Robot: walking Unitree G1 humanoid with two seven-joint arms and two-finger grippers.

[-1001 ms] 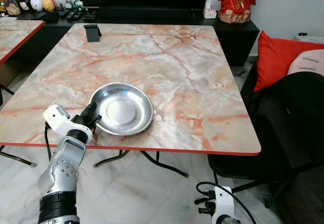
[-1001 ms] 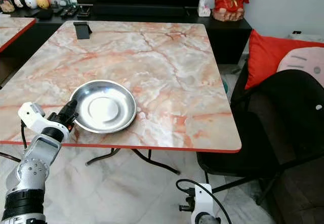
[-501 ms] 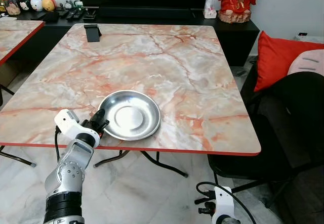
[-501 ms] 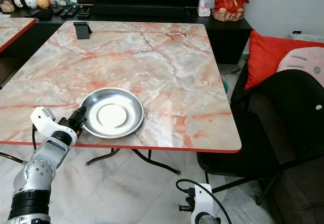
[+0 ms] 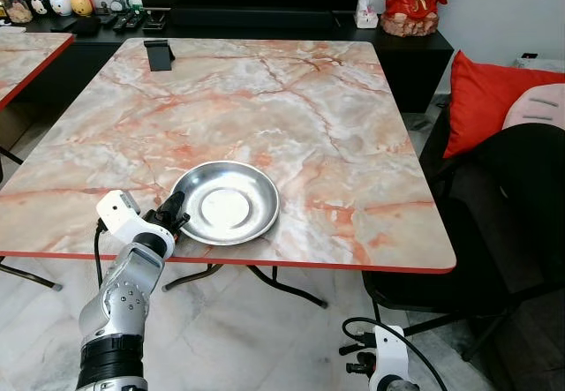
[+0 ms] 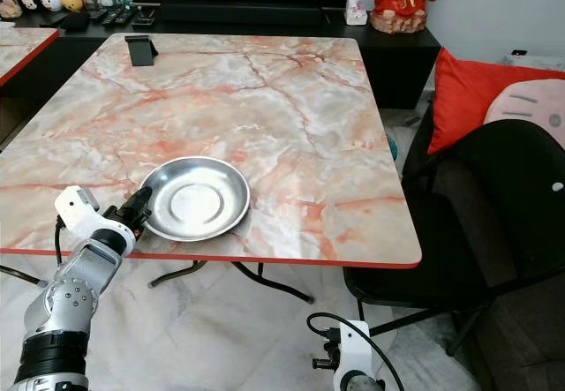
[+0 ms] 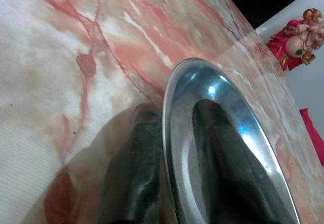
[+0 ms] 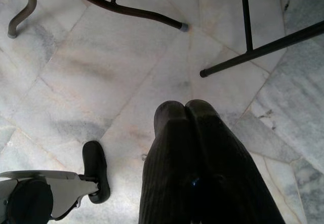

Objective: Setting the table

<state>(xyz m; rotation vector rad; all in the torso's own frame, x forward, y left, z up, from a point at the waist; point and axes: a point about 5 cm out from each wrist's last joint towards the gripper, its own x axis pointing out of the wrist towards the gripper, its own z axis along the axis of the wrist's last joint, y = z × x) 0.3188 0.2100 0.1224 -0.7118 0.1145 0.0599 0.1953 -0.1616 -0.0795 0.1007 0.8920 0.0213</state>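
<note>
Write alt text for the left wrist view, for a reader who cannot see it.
Close-up of the left pincer clamped on the rim of a shiny metal plate, one black finger under the rim and one inside the dish. The plate lies on a pink-veined marble table, with a red figurine in the background.

the left gripper (image 7: pixel 172 148) pinches the rim of the silver plate (image 7: pixel 223 133), and the bottom edge of the left wrist view cuts off both black fingers (image 7: pixel 134 173) and the near part of the plate. the red statue (image 5: pixel 415 1) loses its top at the picture's edge. the little round toys (image 5: pixel 53 4) on the far shelf are too small to tell apart. the right gripper (image 8: pixel 185 107) hangs low, with its arm cut off.
</note>
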